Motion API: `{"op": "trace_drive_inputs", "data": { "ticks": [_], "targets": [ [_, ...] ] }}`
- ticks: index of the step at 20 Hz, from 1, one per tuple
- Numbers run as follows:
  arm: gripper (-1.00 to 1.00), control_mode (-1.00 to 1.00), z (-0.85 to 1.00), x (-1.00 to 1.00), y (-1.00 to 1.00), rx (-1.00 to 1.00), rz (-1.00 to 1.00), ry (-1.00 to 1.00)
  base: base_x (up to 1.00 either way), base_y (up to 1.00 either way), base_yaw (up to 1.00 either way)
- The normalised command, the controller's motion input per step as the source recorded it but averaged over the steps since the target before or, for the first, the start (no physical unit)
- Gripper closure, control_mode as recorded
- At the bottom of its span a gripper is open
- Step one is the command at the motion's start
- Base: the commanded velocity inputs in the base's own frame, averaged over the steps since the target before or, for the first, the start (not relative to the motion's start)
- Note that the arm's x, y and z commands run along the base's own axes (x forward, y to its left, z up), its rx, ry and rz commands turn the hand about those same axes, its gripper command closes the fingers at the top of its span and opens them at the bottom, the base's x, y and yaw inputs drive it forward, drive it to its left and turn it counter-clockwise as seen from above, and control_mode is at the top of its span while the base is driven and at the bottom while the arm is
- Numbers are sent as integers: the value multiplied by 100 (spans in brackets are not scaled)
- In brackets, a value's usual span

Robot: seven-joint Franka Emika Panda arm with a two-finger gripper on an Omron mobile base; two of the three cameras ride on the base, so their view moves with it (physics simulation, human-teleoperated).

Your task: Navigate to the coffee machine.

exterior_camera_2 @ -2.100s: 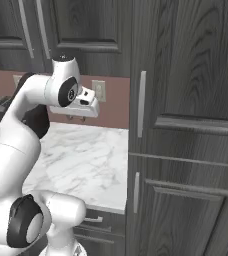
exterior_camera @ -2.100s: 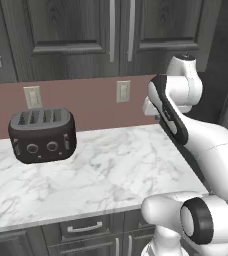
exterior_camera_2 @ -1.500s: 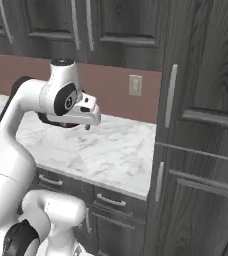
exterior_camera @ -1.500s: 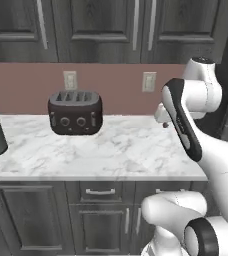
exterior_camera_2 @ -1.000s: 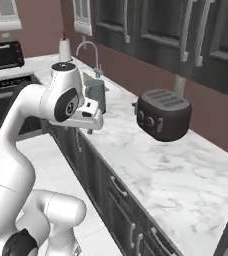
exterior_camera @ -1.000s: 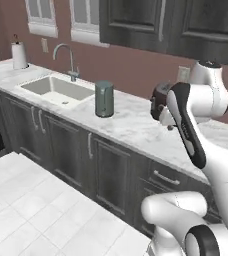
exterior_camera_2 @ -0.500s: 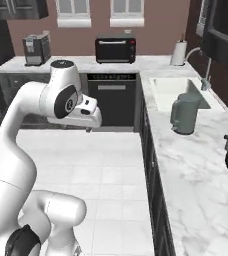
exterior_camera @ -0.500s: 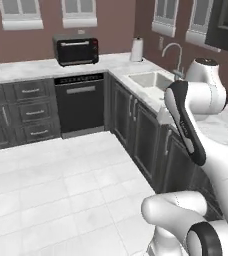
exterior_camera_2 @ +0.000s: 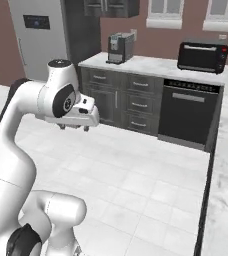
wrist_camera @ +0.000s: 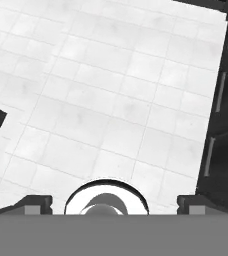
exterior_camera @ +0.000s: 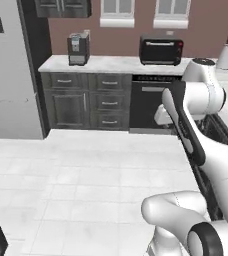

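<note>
Coffee machine [exterior_camera: 78,49] is seen at the far left end of the back counter [exterior_camera: 116,64], well apart from the gripper [exterior_camera_2: 74,126]. The fingers [wrist_camera: 35,203] are spread wide, at opposite sides of the hand view, with nothing held between them. Below them, white floor tiles [wrist_camera: 111,100] are viewed, with dark cabinet fronts [wrist_camera: 225,115] along the right side. The gripper is carried in front of the arm, above open floor. Farther out, a toaster oven [exterior_camera: 160,49] is set on the same counter, right of the coffee machine, above a dishwasher [exterior_camera: 147,105]. A tall refrigerator [exterior_camera: 8,75] is placed left of the counter.
</note>
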Motion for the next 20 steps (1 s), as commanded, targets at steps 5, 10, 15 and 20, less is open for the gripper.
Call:
{"op": "trace_drive_inputs", "data": {
  "ticks": [5,10,15,20],
  "targets": [
    [-100,100,0,0,0,0,0,0,100,57,4],
    [-100,100,0,0,0,0,0,0,100,64,0],
    [-100,100,0,0,0,0,0,0,100,58,0],
    [-100,100,0,0,0,0,0,0,100,11,-6]
  ]
}}
